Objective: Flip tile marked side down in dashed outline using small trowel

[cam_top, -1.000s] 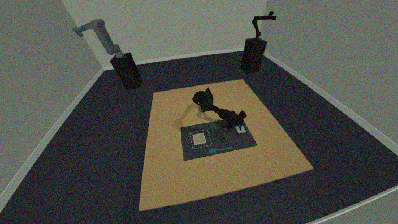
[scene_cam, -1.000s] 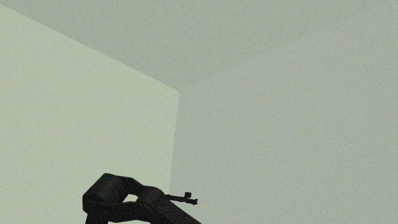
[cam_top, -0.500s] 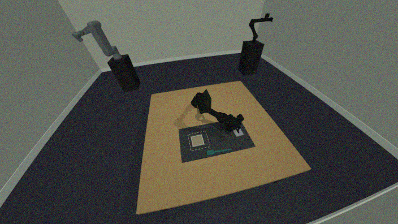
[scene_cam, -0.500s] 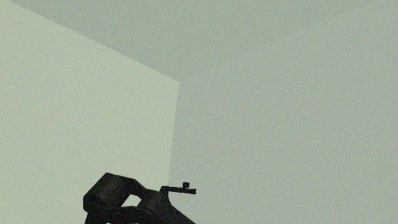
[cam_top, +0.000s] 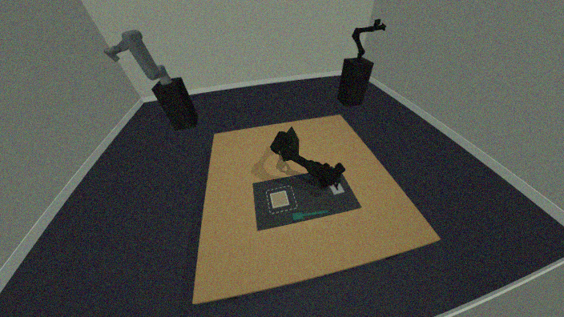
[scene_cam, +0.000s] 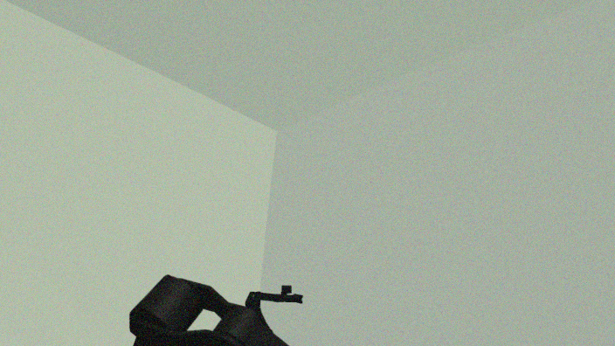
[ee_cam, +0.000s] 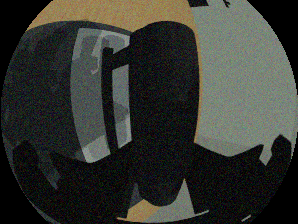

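Grey walls and a dark floor surround an orange desk (cam_top: 240, 260) on which a dark mat (cam_top: 349, 206) lies. The tile (cam_top: 279, 198) lies flat inside the dashed outline (cam_top: 267, 200) on the mat's 9 o'clock half, with a plain pale face up; no mark shows on it from the top view, so the turning looks done. Well apart from it, towards 3 o'clock on the mat, the trowel (cam_top: 336, 189) shows its pale blade down on or just over the mat; the height is hard to read. The fingers (cam_top: 335, 181) stand a little under half open, close about its handle, with a light grip at most. The step in hand is the release. To do it well, open wide before any lift, so that neither finger drags the handle. Then rise straight up until both are free of it. Only after that should the arm swing towards 12 o'clock, away from tile and outline. A sideways move made too soon could flick the trowel towards 9 o'clock and onto the tile. A teal print (cam_top: 310, 215) sits at the mat's 6 o'clock edge. Two other moving arms stand on pedestals (cam_top: 175, 103) by the far wall.
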`<state>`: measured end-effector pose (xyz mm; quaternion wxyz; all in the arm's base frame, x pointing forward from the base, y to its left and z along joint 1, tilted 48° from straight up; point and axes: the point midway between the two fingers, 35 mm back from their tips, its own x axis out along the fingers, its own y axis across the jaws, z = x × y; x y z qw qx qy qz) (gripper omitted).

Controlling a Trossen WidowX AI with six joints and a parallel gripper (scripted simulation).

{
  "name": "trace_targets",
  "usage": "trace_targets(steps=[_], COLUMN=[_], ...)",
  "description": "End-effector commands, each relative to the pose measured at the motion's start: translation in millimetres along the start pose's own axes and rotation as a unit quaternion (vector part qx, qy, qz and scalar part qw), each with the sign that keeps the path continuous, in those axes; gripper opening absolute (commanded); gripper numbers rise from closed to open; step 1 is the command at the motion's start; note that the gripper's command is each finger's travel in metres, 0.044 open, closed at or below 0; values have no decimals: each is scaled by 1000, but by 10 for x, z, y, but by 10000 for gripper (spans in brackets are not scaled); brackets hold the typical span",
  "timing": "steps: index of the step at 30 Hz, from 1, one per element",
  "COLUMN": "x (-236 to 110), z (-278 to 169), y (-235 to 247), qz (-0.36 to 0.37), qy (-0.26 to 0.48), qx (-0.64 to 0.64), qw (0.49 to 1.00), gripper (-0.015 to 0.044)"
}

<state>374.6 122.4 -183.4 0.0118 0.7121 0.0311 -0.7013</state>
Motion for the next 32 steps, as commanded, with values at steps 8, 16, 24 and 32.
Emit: trace_targets(steps=[8,16,24,32], x=[1,-263,-599,-930], z=[0,-12,-1,136], y=[-14,-15,-9,-224], qz=[-4,-4,-3,0], qy=[0,0,0,8], qx=[-3,-2,-1,-1], qw=[1000,1000,1000,1000], gripper=[300,300,300,300])
